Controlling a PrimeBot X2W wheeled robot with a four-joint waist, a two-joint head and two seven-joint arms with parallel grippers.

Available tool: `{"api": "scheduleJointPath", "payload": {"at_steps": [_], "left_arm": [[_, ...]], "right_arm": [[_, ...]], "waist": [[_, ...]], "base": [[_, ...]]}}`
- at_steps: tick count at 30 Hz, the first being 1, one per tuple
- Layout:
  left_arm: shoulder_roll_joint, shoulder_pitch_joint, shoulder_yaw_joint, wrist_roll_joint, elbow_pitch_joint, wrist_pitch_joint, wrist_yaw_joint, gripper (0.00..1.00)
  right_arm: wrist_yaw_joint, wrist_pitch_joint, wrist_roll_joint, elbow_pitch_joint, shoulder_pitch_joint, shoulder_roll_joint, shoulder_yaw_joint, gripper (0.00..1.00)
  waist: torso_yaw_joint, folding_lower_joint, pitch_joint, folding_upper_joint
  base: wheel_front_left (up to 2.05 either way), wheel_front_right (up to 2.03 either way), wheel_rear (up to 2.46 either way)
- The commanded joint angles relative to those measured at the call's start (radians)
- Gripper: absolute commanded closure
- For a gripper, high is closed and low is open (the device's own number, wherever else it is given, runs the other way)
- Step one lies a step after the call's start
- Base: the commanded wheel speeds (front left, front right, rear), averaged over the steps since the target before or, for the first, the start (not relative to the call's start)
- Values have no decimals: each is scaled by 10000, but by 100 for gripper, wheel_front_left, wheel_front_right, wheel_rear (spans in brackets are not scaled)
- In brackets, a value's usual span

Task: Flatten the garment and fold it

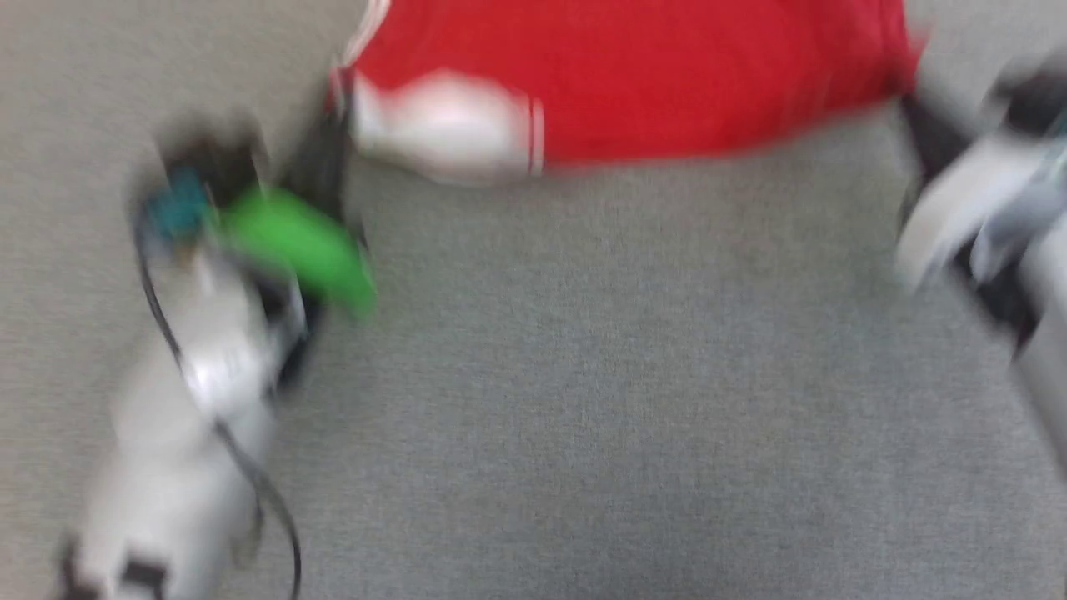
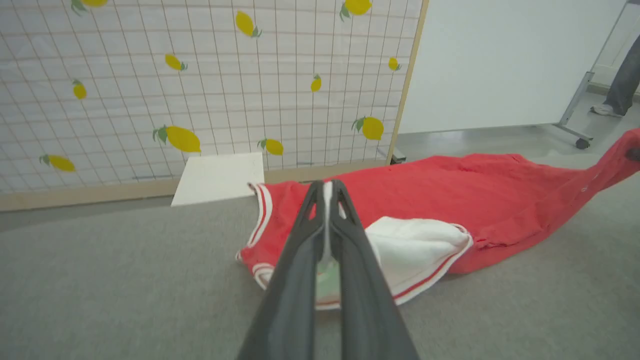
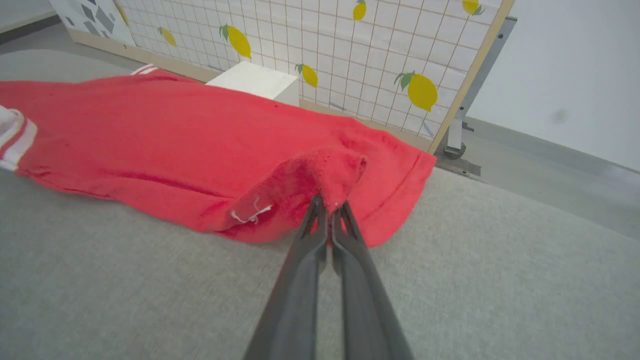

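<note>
From the head view, the left gripper (image 2: 327, 192) at nine o'clock is pinching its fingers together on white fabric of the garment (image 2: 450, 195). At three o'clock, the right gripper (image 3: 330, 206) is clamping the red hem corner. The garment is lying at twelve o'clock on the grey surface (image 3: 150, 290), with a lemon-patterned screen (image 2: 200, 75) standing beyond it.

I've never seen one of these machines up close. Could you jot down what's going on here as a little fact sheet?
garment: red shirt with white sleeve, lying rumpled on grey surface
right tool: shut, pinching a raised fold of red cloth near one end
left tool: shut by the striped trim, a white sliver apparently pinched
backdrop: lemon-print grid panel, white block
bystander: person's leg at the far edge
head view: blurred
</note>
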Motion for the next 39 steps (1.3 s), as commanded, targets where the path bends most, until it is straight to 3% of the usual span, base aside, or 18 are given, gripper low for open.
{"api": "scheduleJointPath", "payload": {"at_steps": [1,8,12,18,28,39], "left_arm": [[97,808,-82,-371,-207,63,-90,100],[1418,4394,-343,-1345,-1962,1112,-21,100],[2139,6271,-158,-1828,-3361,1642,527,100],[2670,7923,-269,-2165,-4626,2185,949,100],[2901,9604,-729,-2781,-6000,2872,1189,100],[2100,7815,-47,-2324,-6382,1427,1126,100]], "right_arm": [[-17,-4,297,-175,544,-78,343,100],[-17,590,1690,-1189,2954,-1074,1482,100],[-17,1015,2330,-1854,4213,-1743,1681,100],[-17,1752,2973,-2614,5637,-2287,1451,100],[-17,3069,3982,-4200,8089,-2920,428,100],[-17,3048,3817,-5063,7825,-2359,-1205,100]], "waist": [[260,0,-1294,0],[391,0,-2563,0],[495,0,-3188,0],[545,0,-3702,0],[549,0,-3990,0],[474,0,-3202,0]], "base": [[0,0,0],[0,0,0],[0,0,0],[0,0,0],[0,0,0],[0,0,0]]}}
